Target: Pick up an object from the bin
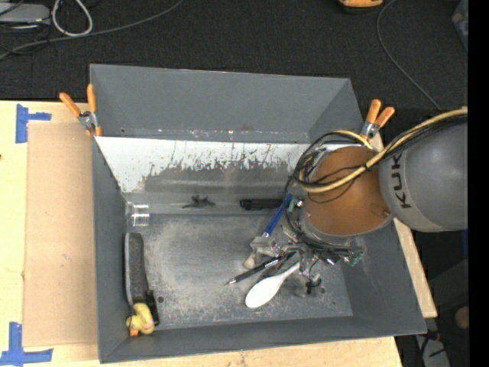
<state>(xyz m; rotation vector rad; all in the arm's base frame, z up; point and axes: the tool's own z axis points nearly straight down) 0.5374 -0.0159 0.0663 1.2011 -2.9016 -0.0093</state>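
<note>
My gripper (309, 263) is low in the bin's right part, under the arm's orange cover, right over a small heap of things. A white spoon (267, 290) lies just left of and below it, its bowl pointing toward the front. A thin dark stick (252, 272) pokes out of the heap to the left. A blue-handled tool (276, 219) leans from the heap up toward the back wall. What sits directly under the gripper is hidden.
A black marker (260, 203) and a small black piece (200, 201) lie by the back wall. A clear cup (139, 215), a long black brush (135, 268) and a yellow toy (140, 319) line the left wall.
</note>
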